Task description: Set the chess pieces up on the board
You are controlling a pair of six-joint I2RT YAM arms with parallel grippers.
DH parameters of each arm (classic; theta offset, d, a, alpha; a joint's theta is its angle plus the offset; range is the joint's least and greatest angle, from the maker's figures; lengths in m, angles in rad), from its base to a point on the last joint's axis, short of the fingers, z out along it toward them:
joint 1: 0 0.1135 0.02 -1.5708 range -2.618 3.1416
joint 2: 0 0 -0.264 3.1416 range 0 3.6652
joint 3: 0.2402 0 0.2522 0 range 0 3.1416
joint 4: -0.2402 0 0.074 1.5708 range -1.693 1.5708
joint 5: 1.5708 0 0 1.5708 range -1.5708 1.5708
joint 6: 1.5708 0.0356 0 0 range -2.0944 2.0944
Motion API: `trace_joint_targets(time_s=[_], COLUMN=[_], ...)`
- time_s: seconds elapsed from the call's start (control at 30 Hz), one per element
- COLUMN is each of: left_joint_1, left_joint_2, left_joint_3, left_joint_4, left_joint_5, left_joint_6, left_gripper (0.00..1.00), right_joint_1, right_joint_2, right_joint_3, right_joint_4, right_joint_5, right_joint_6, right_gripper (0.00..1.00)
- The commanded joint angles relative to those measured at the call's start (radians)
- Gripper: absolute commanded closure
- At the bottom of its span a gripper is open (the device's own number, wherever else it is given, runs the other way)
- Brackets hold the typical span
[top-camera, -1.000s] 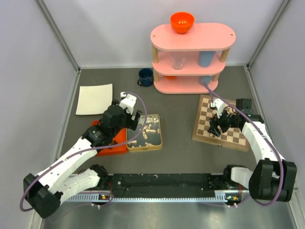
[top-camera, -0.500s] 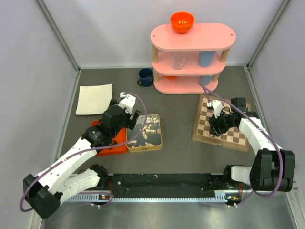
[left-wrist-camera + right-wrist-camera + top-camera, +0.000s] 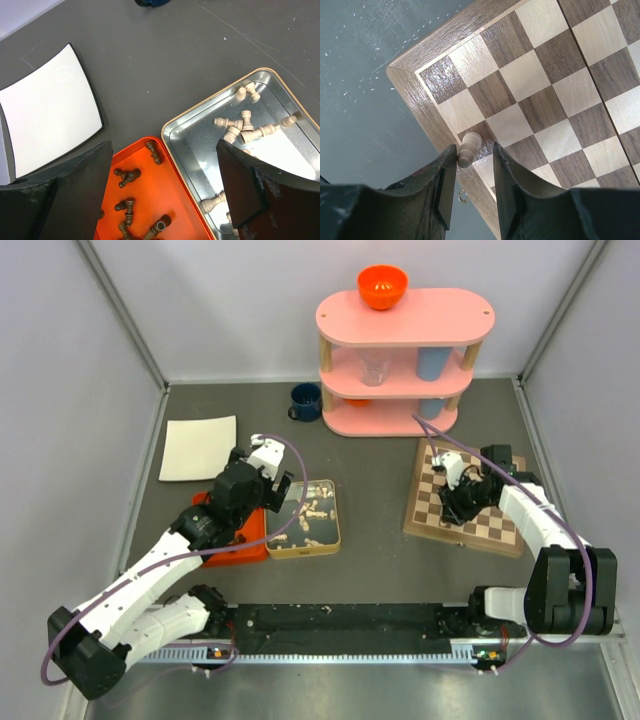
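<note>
Right wrist: pale chess piece [image 3: 468, 148] between right tool [image 3: 474, 156] jaws, at board [image 3: 420, 107] edge.

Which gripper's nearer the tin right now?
Left. The left gripper hovers over the tin and tray; the right gripper is at the board, well off to the side.

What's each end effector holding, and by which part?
Left end effector: nothing. Right end effector: pale chess piece between its jaws, one end in; grip cannot be told.
</note>
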Motion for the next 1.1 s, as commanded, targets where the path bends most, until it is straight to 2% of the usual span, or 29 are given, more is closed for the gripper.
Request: trace_joint_targets(time_s=[0.0, 0.23, 0.57, 0.67, 0.7, 0.77, 0.87, 0.9, 1.07], left_joint_1=[0.001, 0.001, 0.001, 0.001, 0.001, 0.001, 0.001, 0.001, 0.010], left_joint_2=[-0.011, -0.011, -0.011, -0.010, -0.010, -0.011, -0.010, -0.011, 0.010], left_joint_3=[-0.011, -0.011, -0.011, -0.011, -0.011, -0.011, -0.008, -0.002, 0.041], left_joint_4=[0.038, 0.038, 0.040, 0.038, 0.038, 0.038, 0.034, 0.031, -0.009], left_joint_5=[-0.009, -0.007, -0.006, -0.001, 0.000, 0.005, 0.011, 0.019, 0.172], left_joint_6=[0.007, 0.005, 0.005, 0.004, 0.001, 0.001, -0.010, -0.028, -0.152], left_gripper=[0.10, 0.11, 0.10, 0.10, 0.10, 0.10, 0.10, 0.09, 0.08], right_joint_1=[0.014, 0.014, 0.014, 0.014, 0.014, 0.014, 0.014, 0.014, -0.002], right_joint_2=[0.004, 0.006, -0.002, -0.005, -0.007, -0.017, -0.043, -0.051, -0.098], right_joint_3=[0.056, 0.060, 0.059, 0.059, 0.056, 0.057, 0.063, 0.069, 0.102], right_joint_4=[-0.009, -0.011, -0.020, -0.029, -0.029, -0.032, -0.031, -0.031, -0.023], right_joint_5=[-0.002, 0.006, 0.004, -0.008, -0.011, -0.016, -0.026, -0.026, -0.066], right_joint_6=[0.002, 0.000, -0.014, -0.021, -0.023, -0.026, -0.021, -0.018, 0.012], right_gripper=[0.66, 0.70, 0.70, 0.65, 0.59, 0.53, 0.32, 0.20, 0.17])
